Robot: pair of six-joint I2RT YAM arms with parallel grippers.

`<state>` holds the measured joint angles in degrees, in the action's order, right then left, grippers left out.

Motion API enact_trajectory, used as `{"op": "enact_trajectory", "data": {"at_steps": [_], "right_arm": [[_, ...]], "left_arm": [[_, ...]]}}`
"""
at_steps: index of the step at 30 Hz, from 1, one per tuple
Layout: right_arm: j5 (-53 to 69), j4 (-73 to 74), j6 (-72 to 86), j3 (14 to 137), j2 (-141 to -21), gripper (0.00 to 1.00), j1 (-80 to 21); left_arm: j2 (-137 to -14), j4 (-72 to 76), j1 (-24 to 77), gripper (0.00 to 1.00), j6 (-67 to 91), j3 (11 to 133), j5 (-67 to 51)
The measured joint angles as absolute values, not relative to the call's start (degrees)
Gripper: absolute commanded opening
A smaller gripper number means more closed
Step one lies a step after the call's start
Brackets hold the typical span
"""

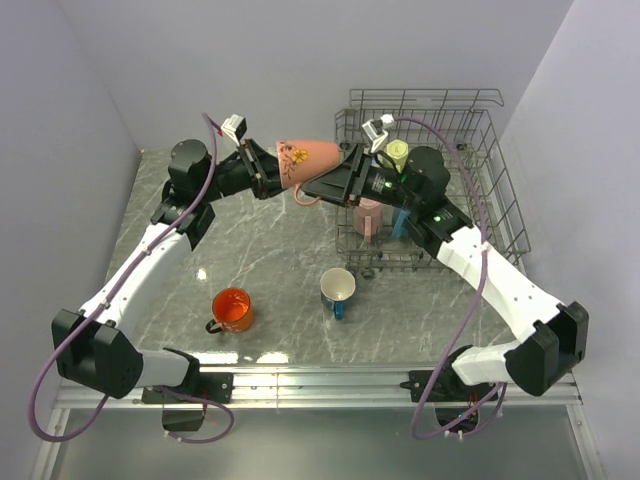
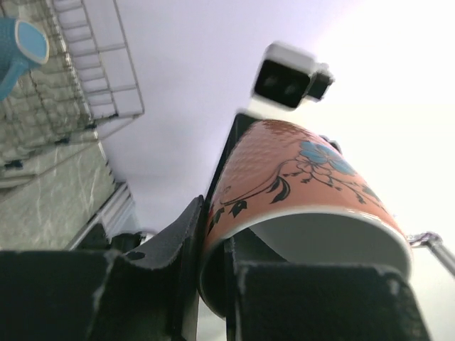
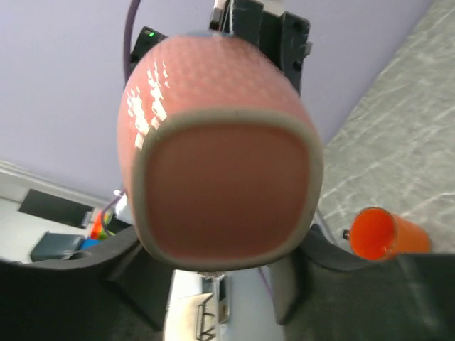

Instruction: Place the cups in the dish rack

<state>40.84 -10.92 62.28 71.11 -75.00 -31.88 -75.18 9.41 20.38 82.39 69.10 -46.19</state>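
A salmon mug (image 1: 300, 160) with a flower print hangs in the air left of the dish rack (image 1: 503, 200). My left gripper (image 1: 272, 170) is shut on its rim, one finger inside and one outside, as the left wrist view (image 2: 298, 177) shows. My right gripper (image 1: 335, 178) is open, its jaws on either side of the mug's base (image 3: 220, 142); I cannot tell if they touch it. An orange mug (image 1: 232, 309) and a blue mug (image 1: 338, 288) stand on the table. A pink mug (image 1: 368, 215), a yellow-green mug (image 1: 397, 153) and a blue mug (image 1: 400, 222) are in the rack.
The rack's tall wire sides (image 2: 92, 64) stand at the back right against the wall. The marble table (image 1: 260, 250) runs left of it. The orange mug (image 3: 380, 234) also shows in the right wrist view. A metal rail (image 1: 320, 385) runs along the near edge.
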Motion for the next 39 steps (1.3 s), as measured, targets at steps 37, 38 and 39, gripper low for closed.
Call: {"op": "enact_trajectory", "data": {"at_steps": [37,38,39], "right_arm": [[-3.53,44.07,28.18,110.83,-98.08,0.00,-7.18],[-6.61,45.76,27.55,112.25,-100.88,0.00,-6.96],[-9.04,47.03,27.11,113.23,-103.53,0.00,-6.66]], "left_arm": [[-69.08,-36.07,19.90,0.72,47.55,76.97,-25.06],[-69.08,-36.73,19.90,0.72,47.09,76.99,-24.51],[-69.10,-37.65,19.90,0.72,46.46,77.08,-23.90]]}}
